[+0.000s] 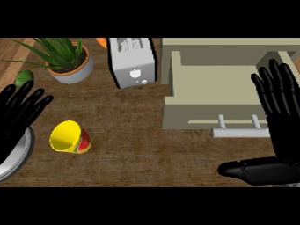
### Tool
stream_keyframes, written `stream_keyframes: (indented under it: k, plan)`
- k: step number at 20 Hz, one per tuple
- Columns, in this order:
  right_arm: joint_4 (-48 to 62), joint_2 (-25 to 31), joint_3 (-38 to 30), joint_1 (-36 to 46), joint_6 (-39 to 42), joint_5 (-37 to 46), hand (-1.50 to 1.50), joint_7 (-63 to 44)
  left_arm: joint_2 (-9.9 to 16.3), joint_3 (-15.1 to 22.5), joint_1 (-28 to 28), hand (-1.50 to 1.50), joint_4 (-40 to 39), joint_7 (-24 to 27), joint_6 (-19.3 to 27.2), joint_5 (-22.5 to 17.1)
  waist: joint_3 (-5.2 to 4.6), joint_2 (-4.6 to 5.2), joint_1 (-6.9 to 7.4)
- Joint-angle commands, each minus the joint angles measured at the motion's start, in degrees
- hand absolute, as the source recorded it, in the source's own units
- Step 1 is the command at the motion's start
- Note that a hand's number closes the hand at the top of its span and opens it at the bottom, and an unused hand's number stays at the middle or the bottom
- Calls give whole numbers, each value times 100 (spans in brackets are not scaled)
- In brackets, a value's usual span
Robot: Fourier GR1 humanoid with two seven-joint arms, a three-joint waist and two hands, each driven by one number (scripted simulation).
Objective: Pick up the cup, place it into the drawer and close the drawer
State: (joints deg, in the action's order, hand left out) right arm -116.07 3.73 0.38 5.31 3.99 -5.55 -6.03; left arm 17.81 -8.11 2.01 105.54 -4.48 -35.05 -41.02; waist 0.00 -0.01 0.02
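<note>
So, first step not yet begun: cup [70,137] not picked up. Cup stands upright on counter [145,145] near left edge, just beside plate [16,160], touching no hand. Drawer [227,81] open at far right corner, nothing in it. Right hand [288,127] over drawer front, fingers straight, a bit spread. Left hand [12,116] at left edge, fingers spread, resting. Next move, I think: one hand goes to cup, curls round it, lifts.

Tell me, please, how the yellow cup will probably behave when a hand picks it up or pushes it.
The yellow cup looks rigid, so it should probably keep its shape when held. It stands on the wooden counter with its open mouth up, so a push might tip it. Its smooth surface may be slippery.
</note>
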Motion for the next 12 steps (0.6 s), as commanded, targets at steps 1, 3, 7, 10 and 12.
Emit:
stream_keyframes:
  k: [1, 3, 7, 10, 12]
  plan:
    - [5, -116, 197, -39, -38, 157, -150, 15, -96, -5, -18, -150, 303, -333, 218, 55, 0, -3, 5]
    - [-228, 192, -300, 123, 122, -301, -150, -381, -81, -64, -104, -150, 151, -291, 32, 46, 0, -4, 4]
    - [-383, -13, 66, -26, -116, 154, -150, -384, -132, -235, -327, -150, -85, -52, -349, 209, -1, -5, 6]
    - [-361, 76, -147, -349, 169, -117, -150, -5, -532, 32, -735, -150, 125, 110, -319, 820, 0, -5, 7]
    - [-41, -102, 74, -2, -74, 191, -150, -64, -88, -331, -200, -150, -192, -338, -160, 281, 0, -1, 9]
